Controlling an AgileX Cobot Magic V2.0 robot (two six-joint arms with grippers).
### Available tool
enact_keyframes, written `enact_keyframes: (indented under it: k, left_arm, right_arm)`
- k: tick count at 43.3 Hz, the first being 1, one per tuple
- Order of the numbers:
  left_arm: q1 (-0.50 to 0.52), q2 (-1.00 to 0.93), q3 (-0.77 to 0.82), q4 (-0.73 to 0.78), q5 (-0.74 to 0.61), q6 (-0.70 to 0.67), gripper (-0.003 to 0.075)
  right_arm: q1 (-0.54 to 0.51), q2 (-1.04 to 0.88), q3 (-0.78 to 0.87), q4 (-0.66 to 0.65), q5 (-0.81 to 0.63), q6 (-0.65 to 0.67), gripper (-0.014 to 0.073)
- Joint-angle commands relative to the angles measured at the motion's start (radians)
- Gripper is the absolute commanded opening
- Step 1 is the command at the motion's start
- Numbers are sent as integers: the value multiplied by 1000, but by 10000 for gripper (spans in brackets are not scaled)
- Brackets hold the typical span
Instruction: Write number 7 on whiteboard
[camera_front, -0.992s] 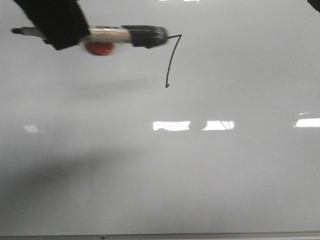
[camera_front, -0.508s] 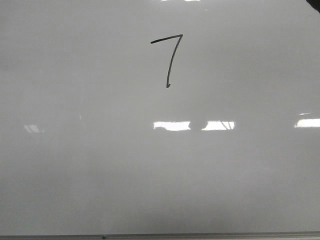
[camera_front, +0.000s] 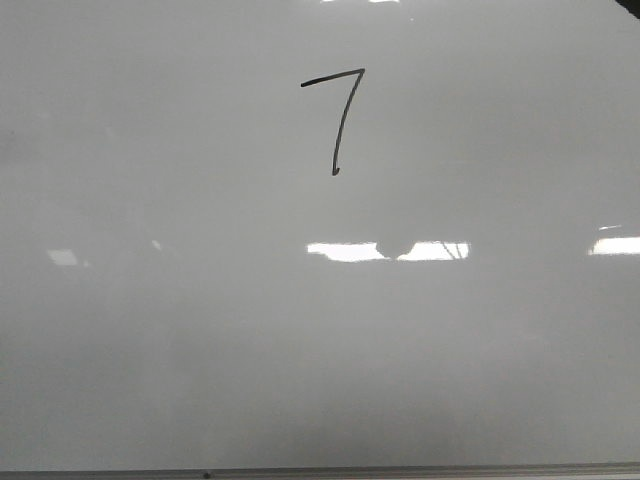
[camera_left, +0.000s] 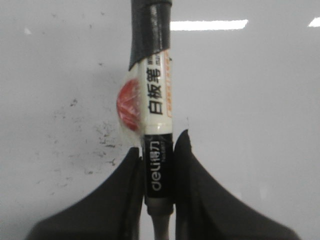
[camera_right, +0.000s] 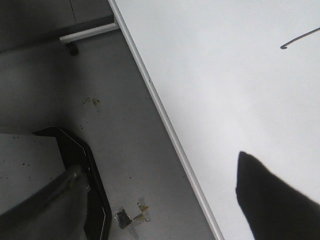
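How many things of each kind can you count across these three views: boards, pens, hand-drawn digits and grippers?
Large glossy pale grey-white whiteboard: 1
Hand-drawn thin black number 7: 1
White-barrelled marker pen with black ends, held in the left gripper: 1
Black grippers: 2, the left gripper and the right gripper
Total: 5

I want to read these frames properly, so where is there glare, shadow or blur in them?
Front view: bright rectangular reflections streak the whiteboard, its lower part darker; the number 7 is sharp. Left wrist view: another light reflection near the top; the marker in the left claw looks slightly soft. Right wrist view: dim floor, and a dark blurred finger.
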Motion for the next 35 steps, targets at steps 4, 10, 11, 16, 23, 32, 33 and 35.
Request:
enact_keyframes:
  k: [4, 10, 11, 16, 23, 32, 33, 35]
  left_arm:
    - [3, 95, -25, -12, -237, -13, 48]
    - [3, 177, -25, -12, -345, -13, 48]
    - [3, 192, -25, -12, -364, -13, 48]
    - [3, 249, -25, -12, -432, -13, 48]
    - [3, 311, -25, -12, -490, -13, 48]
    - [3, 337, -25, -12, -488, -13, 113]
    - [3, 337, -25, -12, -485, -13, 135]
    - [3, 337, -25, -12, -485, -13, 195]
  right_arm:
    - [-3, -11, -28, 24, -49, 3, 624]
    - [-3, -11, -28, 24, -48, 3, 624]
    - [-3, -11, -28, 24, -48, 3, 624]
    - [-3, -11, -28, 24, -48, 3, 624]
    - [-3, -11, -28, 24, -48, 3, 624]
    - [-3, -11, -28, 24, -48, 3, 624]
    - [-3, -11, -28, 24, -48, 3, 624]
    - [-3, -11, -28, 24, -48, 3, 624]
